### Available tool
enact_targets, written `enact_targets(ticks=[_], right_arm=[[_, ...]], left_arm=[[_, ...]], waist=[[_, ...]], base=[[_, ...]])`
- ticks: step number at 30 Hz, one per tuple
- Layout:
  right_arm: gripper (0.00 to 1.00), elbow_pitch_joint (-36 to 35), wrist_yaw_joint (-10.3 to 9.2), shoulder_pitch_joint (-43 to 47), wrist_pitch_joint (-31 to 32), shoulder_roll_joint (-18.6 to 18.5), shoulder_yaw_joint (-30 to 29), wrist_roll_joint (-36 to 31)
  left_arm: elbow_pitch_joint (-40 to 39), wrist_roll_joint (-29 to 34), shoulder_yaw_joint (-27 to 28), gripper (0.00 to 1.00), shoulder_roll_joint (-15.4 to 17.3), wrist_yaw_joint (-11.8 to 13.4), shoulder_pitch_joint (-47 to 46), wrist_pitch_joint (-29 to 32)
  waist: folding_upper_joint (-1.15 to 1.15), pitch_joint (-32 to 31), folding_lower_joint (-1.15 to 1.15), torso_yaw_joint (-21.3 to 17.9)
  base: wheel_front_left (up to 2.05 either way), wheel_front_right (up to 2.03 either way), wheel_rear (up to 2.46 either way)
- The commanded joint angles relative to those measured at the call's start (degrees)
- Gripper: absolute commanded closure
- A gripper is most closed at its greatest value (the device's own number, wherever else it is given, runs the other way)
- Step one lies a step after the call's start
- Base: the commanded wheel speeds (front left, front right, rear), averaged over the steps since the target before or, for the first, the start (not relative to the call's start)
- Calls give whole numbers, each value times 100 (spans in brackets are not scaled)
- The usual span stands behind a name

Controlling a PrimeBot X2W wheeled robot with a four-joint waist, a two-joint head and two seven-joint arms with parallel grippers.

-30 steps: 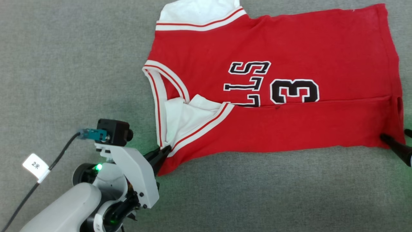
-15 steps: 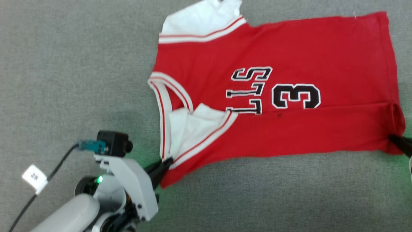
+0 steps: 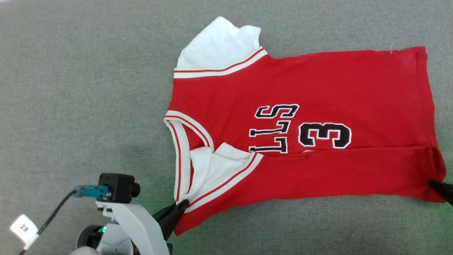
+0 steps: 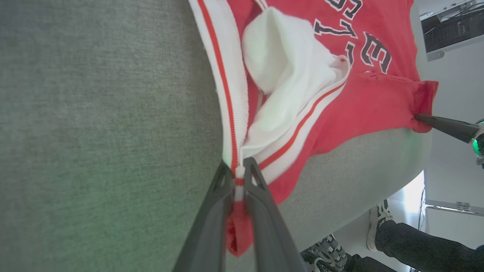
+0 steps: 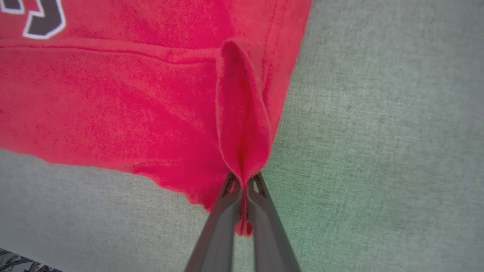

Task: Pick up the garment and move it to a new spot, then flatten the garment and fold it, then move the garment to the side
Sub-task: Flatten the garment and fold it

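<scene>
The garment (image 3: pixel 318 95), a red jersey with white sleeves and black lettering, lies spread on the grey surface, its near long edge folded over the front. My left gripper (image 3: pixel 182 204) is shut on the garment's near shoulder corner; the left wrist view shows striped trim pinched between the fingers (image 4: pixel 239 177). At the right edge my right gripper (image 3: pixel 433 185) is shut on the near hem corner, and the right wrist view has a red fold of the garment (image 5: pixel 242 124) clamped between the fingertips (image 5: pixel 244 181). The far white sleeve (image 3: pixel 219 46) lies flat.
The grey fabric surface (image 3: pixel 70 88) spreads wide to the left and beyond the garment. A cable with a white tag (image 3: pixel 24 228) trails at lower left. In the left wrist view, a person's foot (image 4: pixel 378 226) and leg show past the table's edge.
The right gripper has shut on the hem corner. The whole picture has shifted downward, so the camera has moved; the far sleeve is now fully in view.
</scene>
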Motion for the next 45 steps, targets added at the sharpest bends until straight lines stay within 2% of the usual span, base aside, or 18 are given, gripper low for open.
enact_targets(ticks=[1,2,4,8,11,15,19,26,29,32,39,45], right_arm=[[0,-52,-7,109,-123,97,-165,-102],[0,-57,-7,170,-196,163,-296,-132],[0,-204,-7,323,-290,250,-489,-170],[0,-710,-7,609,-522,350,-855,-301],[0,-1011,-6,641,-652,428,-893,-392],[0,-1408,-6,369,-916,601,-641,-628],[0,-1545,-7,57,-960,695,-87,-649],[0,-1406,-7,-551,-1193,738,465,-595],[0,-1313,-7,-803,-1385,778,580,-560],[0,-1197,-7,-1047,-1638,864,727,-584],[0,-859,-7,-1448,-2149,989,1127,-590],[0,-616,-7,-1570,-2396,979,1261,-538]], left_arm=[[-39,22,44,65,-11,45,82,-86],[-38,72,54,0,-22,22,54,-138],[-34,45,150,0,-33,39,42,-238],[-119,119,459,0,215,57,-44,-415],[-126,178,617,0,360,32,-245,-424],[132,194,735,0,626,-273,-905,11],[727,149,766,0,546,-632,-1974,611],[2456,687,415,0,39,-1259,-4051,1436],[3309,1087,82,0,-141,-1685,-4794,1718],[4176,1221,-134,0,-389,-1998,-5310,2006],[5730,1408,-456,0,-686,-2690,-6052,2386],[6598,1312,-581,0,-909,-2969,-6292,2619]], waist=[[0,-83,0,16],[0,-135,0,62],[0,-235,0,128],[0,-425,0,145],[0,-490,0,100],[0,-498,0,-89],[0,-326,0,-358],[0,141,0,-817],[0,347,0,-1006],[0,510,0,-1185],[0,792,0,-1567],[0,914,0,-1774]], base=[[0,0,0],[0,0,0],[0,0,0],[0,0,0],[0,0,0],[0,0,0],[0,0,0],[0,0,0],[0,0,0],[0,0,0],[0,0,0],[0,0,0]])
